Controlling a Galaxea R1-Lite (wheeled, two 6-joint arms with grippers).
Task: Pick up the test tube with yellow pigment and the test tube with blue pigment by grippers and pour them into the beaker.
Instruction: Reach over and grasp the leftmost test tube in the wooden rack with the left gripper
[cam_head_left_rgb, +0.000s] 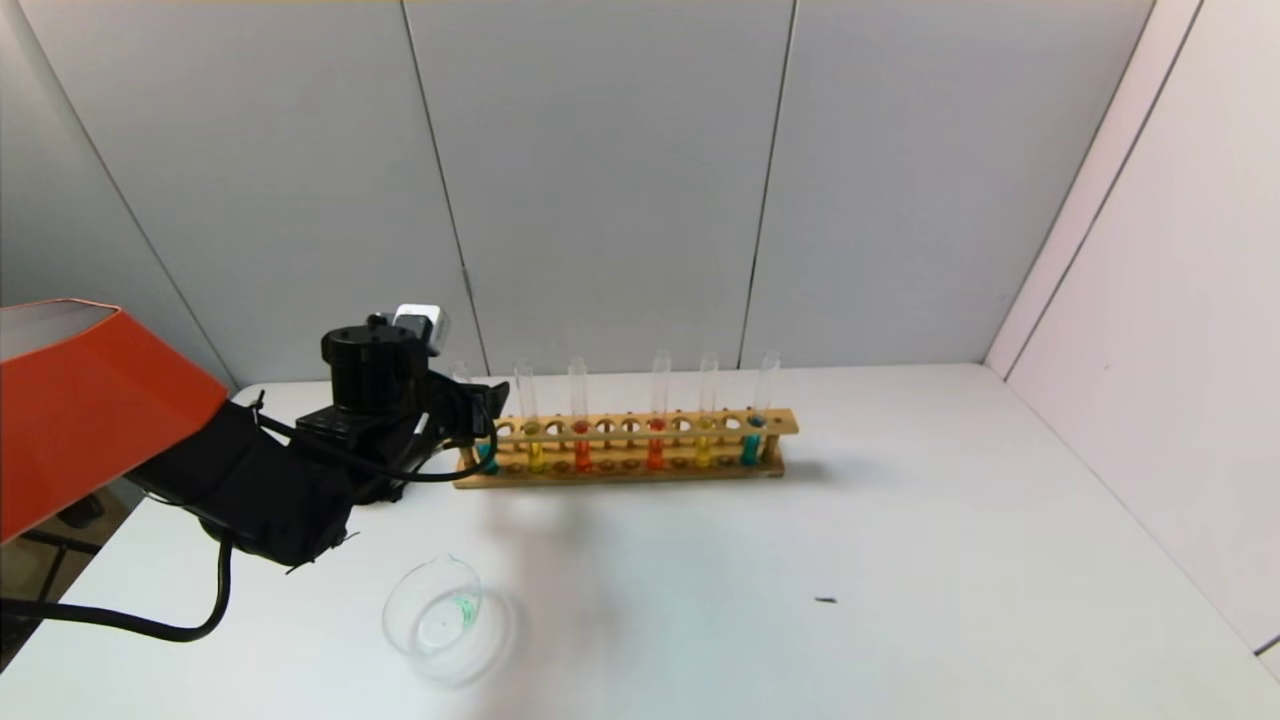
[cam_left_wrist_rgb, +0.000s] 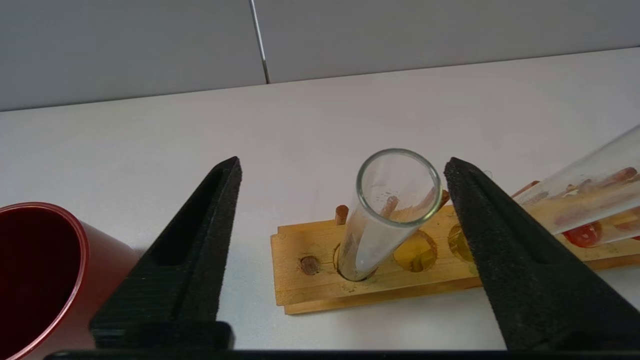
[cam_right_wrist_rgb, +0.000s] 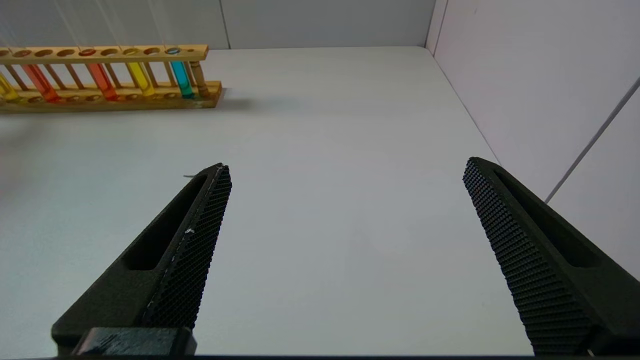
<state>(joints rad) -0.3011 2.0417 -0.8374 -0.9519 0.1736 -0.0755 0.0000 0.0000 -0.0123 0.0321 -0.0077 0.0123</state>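
A wooden rack (cam_head_left_rgb: 640, 472) holds several tubes. A test tube with blue pigment (cam_head_left_rgb: 487, 458) stands at its left end and another (cam_head_left_rgb: 752, 447) at its right end. Test tubes with yellow pigment (cam_head_left_rgb: 536, 455) (cam_head_left_rgb: 704, 450) stand just inside them. My left gripper (cam_head_left_rgb: 480, 405) is open at the left end. In the left wrist view this gripper (cam_left_wrist_rgb: 342, 161) straddles the end tube (cam_left_wrist_rgb: 385, 220), which stands closer to one finger (cam_left_wrist_rgb: 500, 235). The beaker (cam_head_left_rgb: 435, 615) sits near the front left. My right gripper (cam_right_wrist_rgb: 347, 165) is open and empty over bare table.
Two tubes with orange-red liquid (cam_head_left_rgb: 582, 455) stand in the rack's middle. A dark red cup (cam_left_wrist_rgb: 40, 270) stands beside the rack's left end. A small dark speck (cam_head_left_rgb: 825, 600) lies on the white table (cam_head_left_rgb: 900, 560). Grey walls close the back and right.
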